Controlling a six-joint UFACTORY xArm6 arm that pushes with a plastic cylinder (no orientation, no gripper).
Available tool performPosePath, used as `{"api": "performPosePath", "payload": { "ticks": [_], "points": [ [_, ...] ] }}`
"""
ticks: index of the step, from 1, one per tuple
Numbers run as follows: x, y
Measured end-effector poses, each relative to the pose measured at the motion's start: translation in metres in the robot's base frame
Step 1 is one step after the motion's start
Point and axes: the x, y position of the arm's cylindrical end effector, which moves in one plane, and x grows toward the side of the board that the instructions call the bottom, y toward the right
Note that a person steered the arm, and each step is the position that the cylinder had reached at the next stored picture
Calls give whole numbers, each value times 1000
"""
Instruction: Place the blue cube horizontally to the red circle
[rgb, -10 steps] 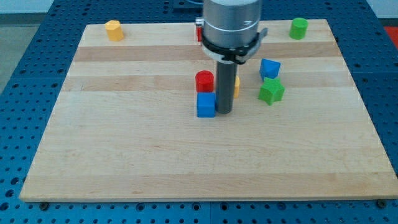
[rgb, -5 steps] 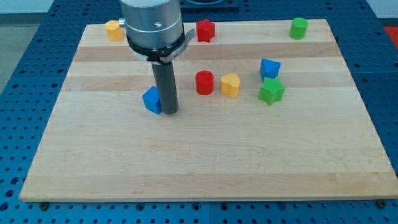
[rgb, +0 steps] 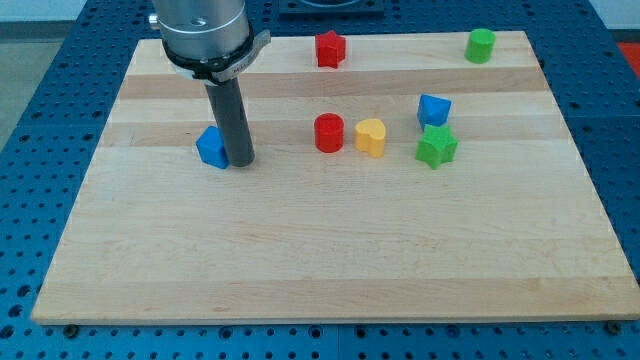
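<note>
The blue cube (rgb: 211, 147) lies on the wooden board, left of centre. My tip (rgb: 240, 162) stands right against its right side. The red circle, a short red cylinder (rgb: 329, 133), stands about ninety pixels to the right of the tip, at nearly the same height in the view as the blue cube. The rod and the arm head above it hide the board's top left part.
A yellow heart-shaped block (rgb: 370, 137) sits just right of the red cylinder. A second blue block (rgb: 433, 109) and a green star block (rgb: 436, 147) lie further right. A red block (rgb: 330, 48) and a green cylinder (rgb: 481, 45) sit along the top edge.
My tip has moved left and slightly up, pushing the blue cube away from below the red cylinder to the board's left. The arm head now hides the yellow block at top left.
</note>
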Motion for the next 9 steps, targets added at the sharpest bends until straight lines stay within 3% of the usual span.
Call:
{"api": "performPosePath", "payload": {
  "ticks": [3,9],
  "points": [
    [-21,-19],
    [-24,-65]
  ]
}}
